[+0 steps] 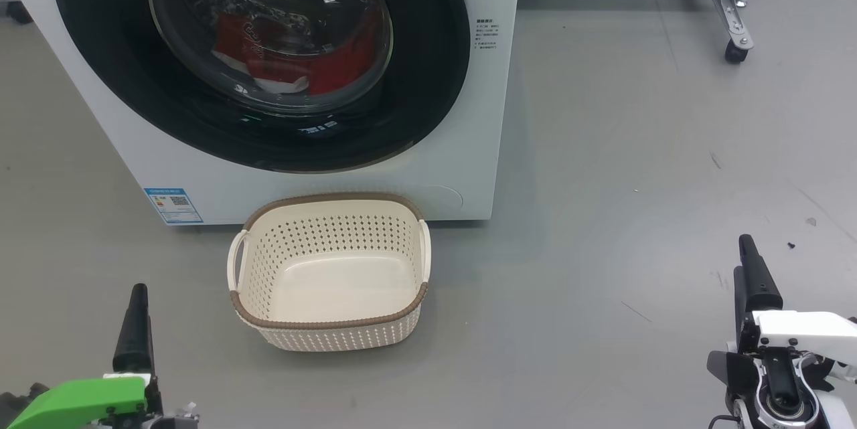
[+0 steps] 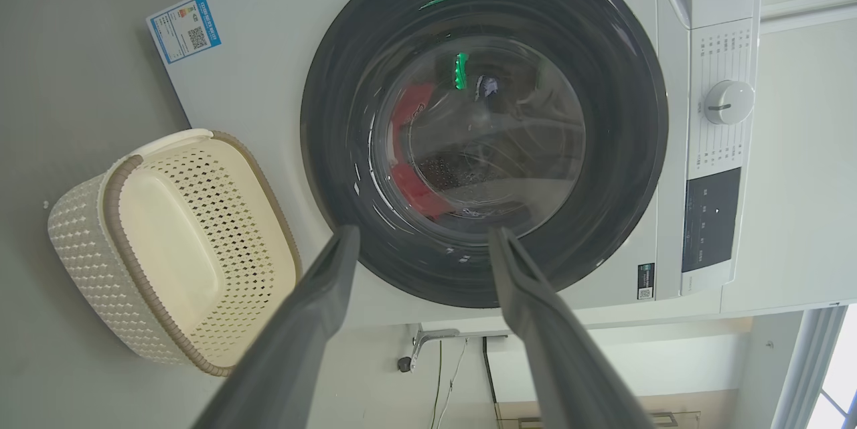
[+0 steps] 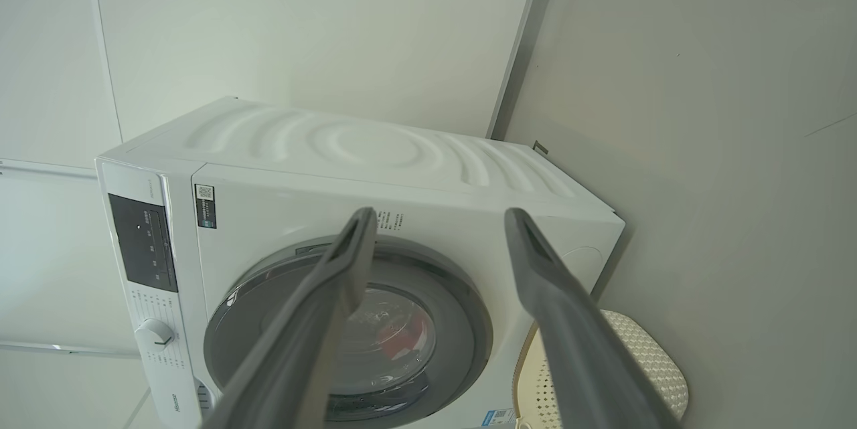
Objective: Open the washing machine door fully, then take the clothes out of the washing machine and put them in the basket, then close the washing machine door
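The step in hand seems the opening: the shut door [image 2: 483,128] lies ahead of the left end effector [image 2: 423,231], spread and empty like the right end effector [image 3: 440,213]; next, hook its edge.

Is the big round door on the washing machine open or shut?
Shut. The washing machine door sits flat against the front, with the clothes behind its glass.

Glossy black rim and clear glass on the washing machine door [image 1: 428,81]. Smooth white shell on the washing machine [image 1: 482,148], perhaps painted metal. Soft red cloth for the clothes [image 1: 335,71]. Matt cream perforated plastic for the basket [image 1: 335,335], brown woven-look rim. Smooth grey floor [image 1: 636,181].
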Controlling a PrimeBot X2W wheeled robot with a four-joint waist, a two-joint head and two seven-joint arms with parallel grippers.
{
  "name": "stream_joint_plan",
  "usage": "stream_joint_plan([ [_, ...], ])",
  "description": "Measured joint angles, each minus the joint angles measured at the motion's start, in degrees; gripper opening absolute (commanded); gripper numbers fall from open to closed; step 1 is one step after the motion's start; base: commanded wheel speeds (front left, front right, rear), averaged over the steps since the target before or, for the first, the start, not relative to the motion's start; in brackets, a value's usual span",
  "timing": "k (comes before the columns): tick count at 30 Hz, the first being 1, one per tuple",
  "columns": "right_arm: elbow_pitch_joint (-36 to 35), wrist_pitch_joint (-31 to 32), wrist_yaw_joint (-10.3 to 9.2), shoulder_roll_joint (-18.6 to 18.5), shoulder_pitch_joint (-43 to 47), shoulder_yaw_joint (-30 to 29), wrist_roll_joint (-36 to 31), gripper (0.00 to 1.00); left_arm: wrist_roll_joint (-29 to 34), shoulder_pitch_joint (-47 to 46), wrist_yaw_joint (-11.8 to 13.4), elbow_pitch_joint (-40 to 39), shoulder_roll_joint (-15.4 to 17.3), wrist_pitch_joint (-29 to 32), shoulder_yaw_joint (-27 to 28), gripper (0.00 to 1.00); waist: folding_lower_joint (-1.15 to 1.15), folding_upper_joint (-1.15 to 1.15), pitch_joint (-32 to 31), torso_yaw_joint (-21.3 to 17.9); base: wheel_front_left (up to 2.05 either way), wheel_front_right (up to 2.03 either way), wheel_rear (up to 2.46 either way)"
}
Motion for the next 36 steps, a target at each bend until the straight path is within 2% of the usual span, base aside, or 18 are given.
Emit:
stream_joint_plan([
  [4,-0.7,-0.7,0.0,-0.2,0.0,-0.3,-1.6,1.0,1.6,-0.2,0.0,-1.2,0.0,-0.7,0.2,1.0,0.0,0.0,0.0,0.1,0.0,0.0,0.0],
  [20,-2.8,-3.0,0.0,-0.9,-0.4,2.8,-15.0,1.0,13.0,-0.5,0.0,-4.8,0.1,-3.3,-1.6,1.0,0.0,0.0,-0.2,0.4,0.0,0.0,0.0],
  [36,-4.0,-5.6,-0.82,-1.7,-1.0,6.6,-29.7,1.0,29.8,-0.5,0.0,-8.2,1.8,-5.7,-4.1,1.0,0.0,0.0,0.2,0.4,0.0,0.0,0.0],
])
